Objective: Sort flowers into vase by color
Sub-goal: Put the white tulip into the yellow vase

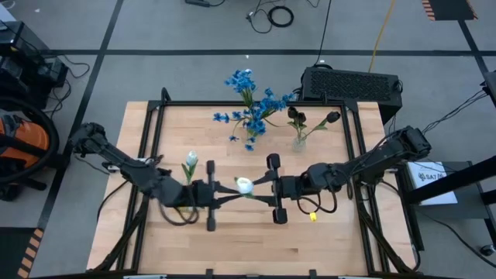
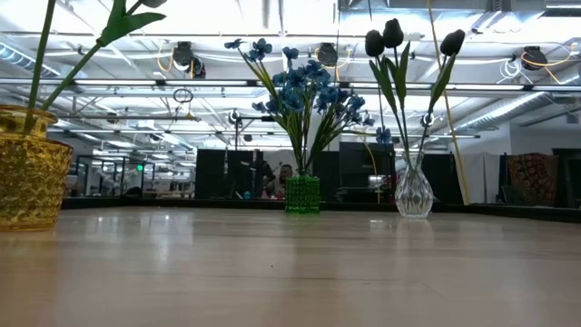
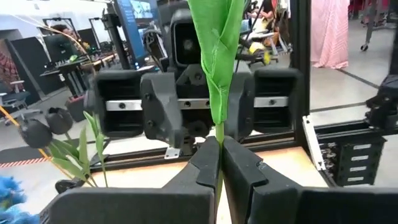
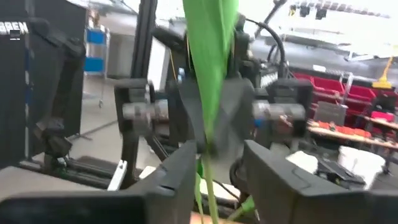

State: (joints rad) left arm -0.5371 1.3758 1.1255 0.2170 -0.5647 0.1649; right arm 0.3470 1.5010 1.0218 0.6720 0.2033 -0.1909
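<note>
Two dark robot arms meet at the centre of the overhead frame, a white tulip point(image 1: 244, 184) suspended between them above the wooden table point(image 1: 256, 248). The left gripper point(image 1: 219, 194) is clamped shut on the tulip's green stem point(image 3: 219, 155), its wrist camera showing the two fingers pressed together around it. The right gripper point(image 1: 267, 190) faces it from the other side with its fingers point(image 4: 180, 168) parted either side of the same stem; whether either pad touches the stem is hard to tell. Another white tulip point(image 1: 190, 163) stands in a yellow vase point(image 2: 32, 177), at the far left of the table-level frame and just left of centre overhead. Bright blue flowers point(image 1: 252, 105) fill a green vase point(image 2: 302, 194) at upper centre of the overhead frame, and dark tulips point(image 2: 392, 38) rise from a clear glass vase point(image 2: 414, 193) just to their right.
</note>
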